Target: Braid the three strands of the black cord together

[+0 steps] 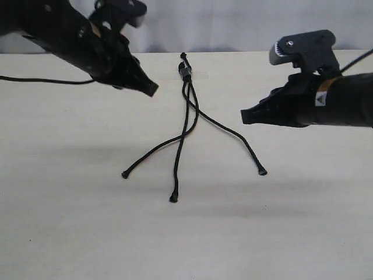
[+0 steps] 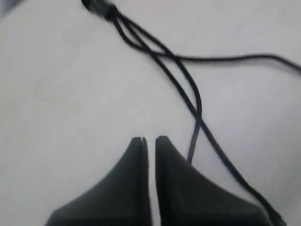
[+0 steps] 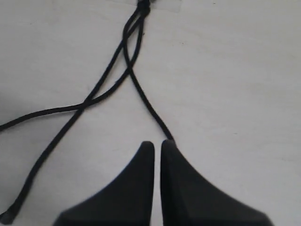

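The black cord lies on the table with its knotted, taped top [image 1: 185,71] at the far middle, and the strands cross each other just below it. The left strand [image 1: 152,152], middle strand [image 1: 177,163] and right strand [image 1: 233,131] fan toward the near side, each ending in a small tip. My left gripper [image 1: 152,88] hovers left of the knot, shut and empty; its wrist view shows the jaws [image 2: 149,140] nearly touching, with the strands [image 2: 188,89] beside them. My right gripper [image 1: 245,116] hovers right of the cord, shut and empty [image 3: 157,143]; one strand [image 3: 146,101] runs under its fingertip.
The pale table [image 1: 70,221] carries only the cord. A thin black robot cable [image 1: 41,80] trails across the far left. A light wall rises behind the table's far edge.
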Controlling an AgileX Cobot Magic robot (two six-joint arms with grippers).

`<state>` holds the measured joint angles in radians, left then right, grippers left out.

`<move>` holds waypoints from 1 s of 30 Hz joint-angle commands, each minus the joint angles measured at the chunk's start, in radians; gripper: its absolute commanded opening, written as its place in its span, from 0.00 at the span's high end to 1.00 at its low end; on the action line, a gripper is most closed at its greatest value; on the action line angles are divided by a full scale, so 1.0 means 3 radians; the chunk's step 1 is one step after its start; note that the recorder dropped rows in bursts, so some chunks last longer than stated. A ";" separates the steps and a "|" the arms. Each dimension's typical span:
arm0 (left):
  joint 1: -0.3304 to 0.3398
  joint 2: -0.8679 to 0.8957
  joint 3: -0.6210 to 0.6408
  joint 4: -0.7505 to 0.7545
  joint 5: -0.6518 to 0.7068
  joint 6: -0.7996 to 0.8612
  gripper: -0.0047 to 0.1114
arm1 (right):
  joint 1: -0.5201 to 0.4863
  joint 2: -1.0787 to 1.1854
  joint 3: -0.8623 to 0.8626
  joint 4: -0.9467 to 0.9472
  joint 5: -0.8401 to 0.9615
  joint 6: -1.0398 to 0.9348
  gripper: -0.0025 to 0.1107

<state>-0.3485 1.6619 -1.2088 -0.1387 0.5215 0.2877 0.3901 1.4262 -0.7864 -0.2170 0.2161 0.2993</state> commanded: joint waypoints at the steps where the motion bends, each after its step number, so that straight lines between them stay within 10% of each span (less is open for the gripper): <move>1: 0.0014 -0.0831 0.0597 -0.0038 -0.0673 -0.0103 0.96 | 0.0439 0.0296 -0.0460 0.0075 0.0632 0.0016 0.94; 14: 0.0014 -0.1941 0.1559 -0.0031 -0.1221 -0.0103 0.96 | 0.1084 0.1596 -0.1306 0.0276 0.1052 0.0016 0.60; 26: 0.0014 -0.1956 0.1593 -0.0009 -0.1285 -0.0103 0.96 | 0.1111 0.2102 -0.1527 0.0337 0.1081 0.0016 0.61; 30: 0.0014 -0.1956 0.1593 -0.0009 -0.1285 -0.0103 0.96 | 0.1111 0.2124 -0.1527 0.0313 0.1106 -0.0020 0.79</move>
<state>-0.3485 1.0822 -0.7358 -0.1385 0.1564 0.2639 0.7232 2.0628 -1.2393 -0.1214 0.5447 0.3008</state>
